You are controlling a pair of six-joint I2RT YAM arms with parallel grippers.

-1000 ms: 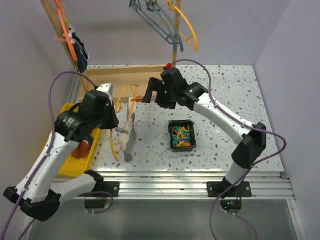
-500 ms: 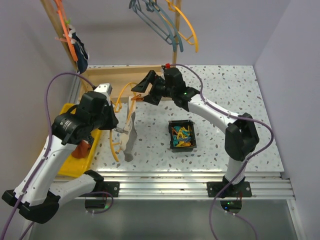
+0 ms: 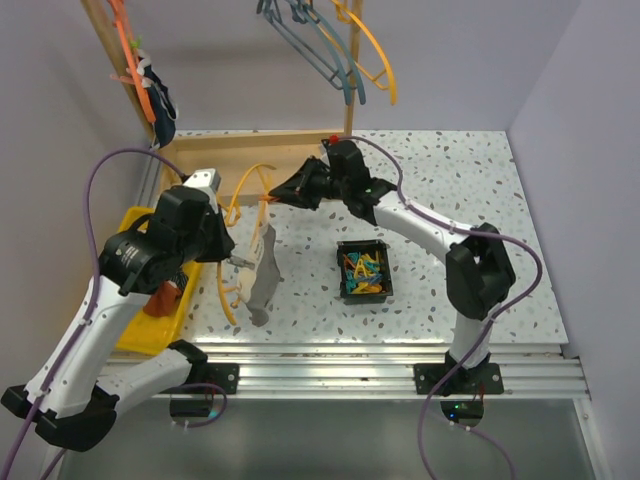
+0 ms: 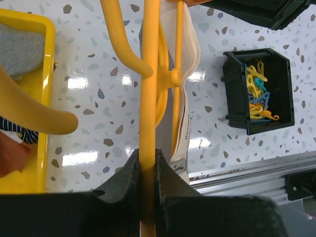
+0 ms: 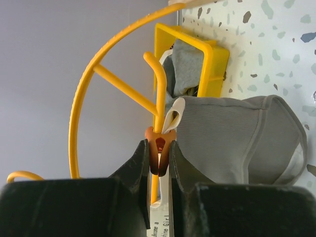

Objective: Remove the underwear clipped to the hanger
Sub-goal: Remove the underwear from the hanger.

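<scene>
A grey underwear with pale trim hangs from a yellow hanger over the table. My left gripper is shut on the hanger's bar, which runs between its fingers. In the left wrist view the underwear shows edge-on. My right gripper is shut on an orange clip that pins the underwear's waistband to the hanger. The grey cloth spreads out to the right of that clip.
A yellow tray at the left holds rust-brown, grey and navy cloth. A black bin of coloured clips stands mid-table. Spare hangers hang on a wooden rack at the back, with another one at the left.
My right gripper has moved left to the hanger and shut on the orange clip. The grey underwear has swung slightly to the right. The left gripper keeps its hold.
</scene>
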